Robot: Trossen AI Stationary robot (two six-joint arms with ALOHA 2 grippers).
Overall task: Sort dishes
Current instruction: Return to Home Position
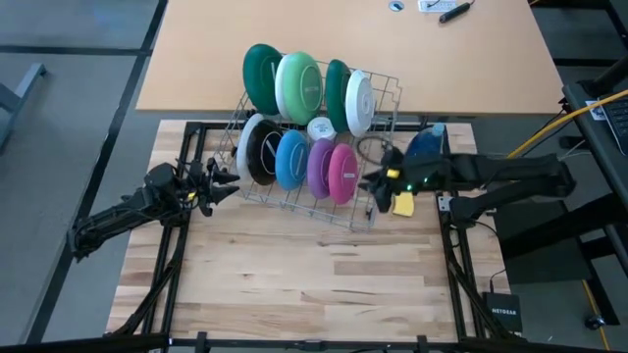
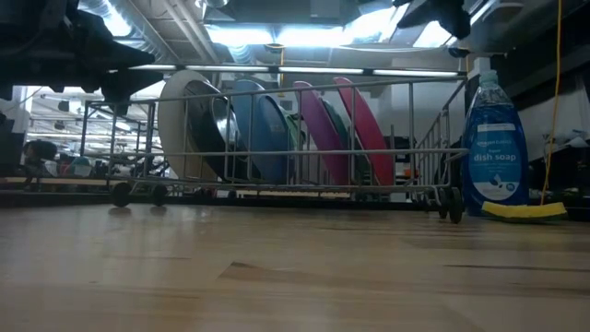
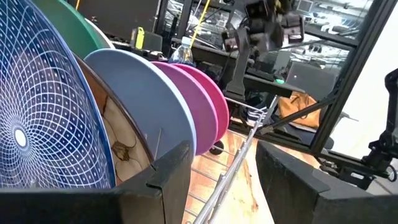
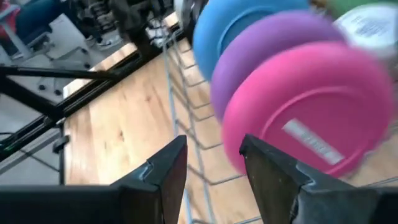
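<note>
A wire dish rack [image 1: 312,201] stands at the table's far middle. Its far row holds a dark green plate [image 1: 261,76], a light green plate [image 1: 300,86], another dark green one [image 1: 337,90] and a white one [image 1: 359,101]. Its near row holds a black-and-white dish [image 1: 257,149], a blue one [image 1: 291,159], a purple one [image 1: 321,167] and a pink one [image 1: 342,173], all on edge between the wires. My left gripper [image 1: 228,183] is open at the rack's left end. My right gripper [image 1: 370,183] is open at the rack's right end, beside the pink dish [image 4: 311,106].
A blue dish soap bottle [image 1: 426,144] and a yellow sponge [image 1: 403,204] sit right of the rack, under my right arm; both show in the low view, the bottle [image 2: 494,148] and the sponge [image 2: 524,211]. A small white round thing [image 1: 321,127] sits inside the rack. Bare wood [image 1: 314,275] lies near.
</note>
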